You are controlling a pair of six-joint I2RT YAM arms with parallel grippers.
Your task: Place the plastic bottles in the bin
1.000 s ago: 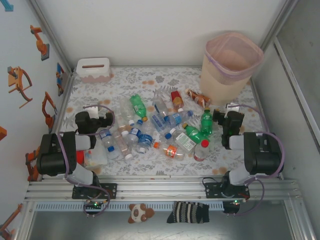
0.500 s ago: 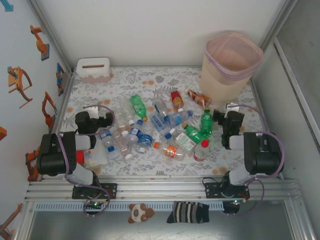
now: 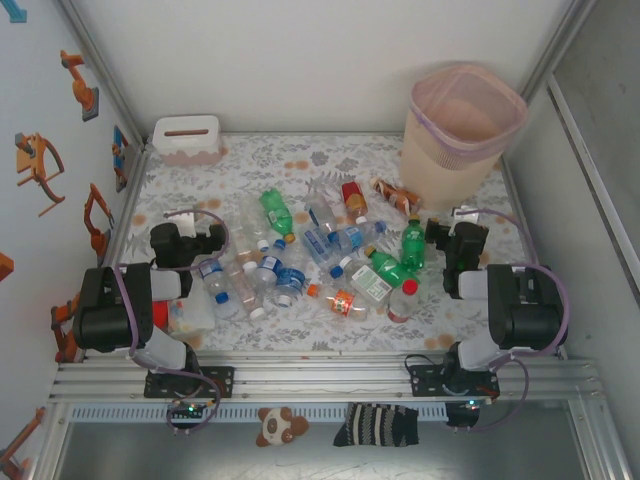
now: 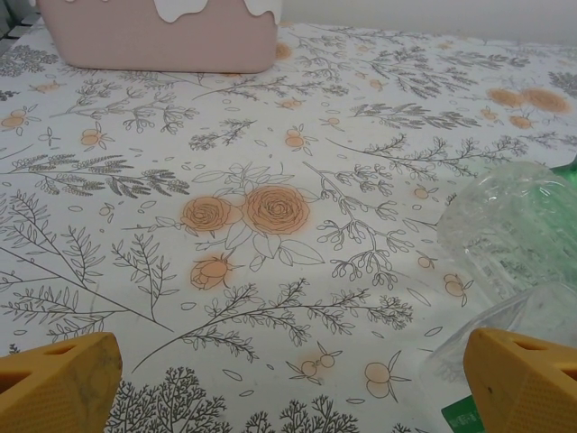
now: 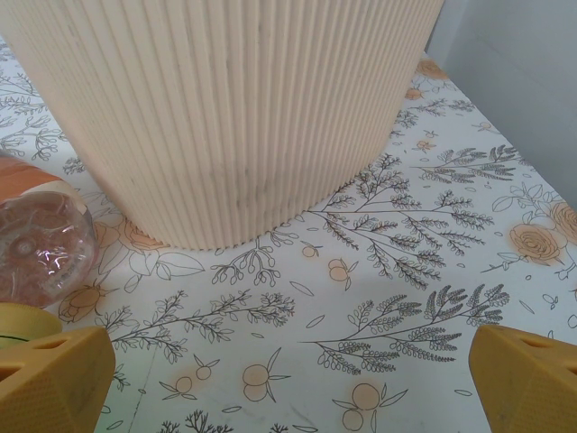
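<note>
Across the middle of the flowered table [image 3: 250, 165] the plastic bottles [image 3: 320, 255] lie in a loose heap between the two arms, and the bin [image 3: 440, 160] stands at the far right corner. The left gripper [image 4: 288, 388] is spread wide and empty, with a clear bottle [image 4: 514, 225] just to its right. The right gripper [image 5: 288, 383] gapes empty too, facing the bin's ribbed wall.

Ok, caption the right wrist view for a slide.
Open right gripper facing the ribbed bin, a clear bottle beside its base.
</note>
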